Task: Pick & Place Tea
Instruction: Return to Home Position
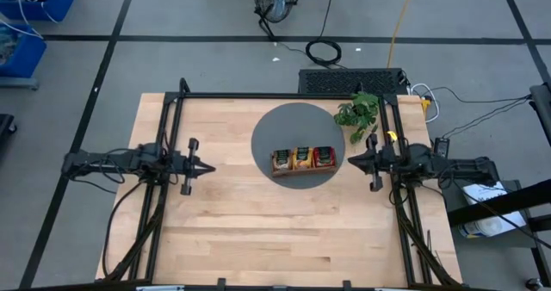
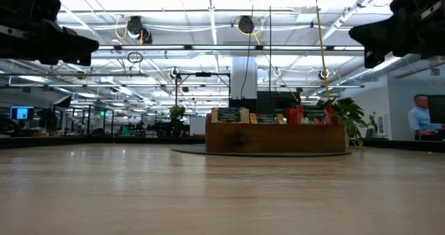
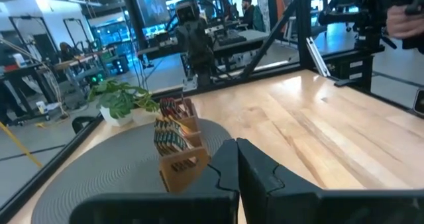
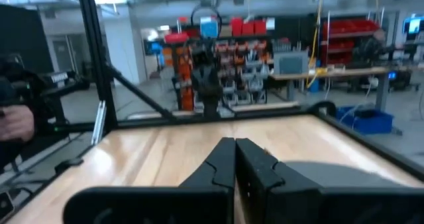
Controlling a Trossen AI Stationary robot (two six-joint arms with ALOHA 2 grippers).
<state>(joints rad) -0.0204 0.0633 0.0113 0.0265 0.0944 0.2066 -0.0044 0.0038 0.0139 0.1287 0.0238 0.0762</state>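
Note:
The tea sachets (image 1: pixel 303 157) stand on edge in the brown wooden tray (image 1: pixel 277 170): pale beige in the left compartment, orange in the middle, red on the right. The tray sits on a round grey mat (image 1: pixel 284 123). In the low view the sachets (image 2: pixel 229 115) stick up above the tray (image 2: pixel 274 140). My left gripper (image 1: pixel 211 165) hovers shut to the left of the mat, pointing at the tray (image 3: pixel 180 166). My right gripper (image 1: pixel 350 162) hovers shut at the mat's right edge. The wrist views show both pairs of fingers closed, left (image 3: pixel 236 146) and right (image 4: pixel 234 143).
A small green leafy plant (image 1: pixel 359 112) stands at the mat's far right edge, close to my right arm. Black frame rails (image 1: pixel 172 136) run along the table's left, right and far sides. Bare wood (image 1: pixel 284 231) lies toward the near edge. A person (image 2: pixel 421 117) shows in the room behind.

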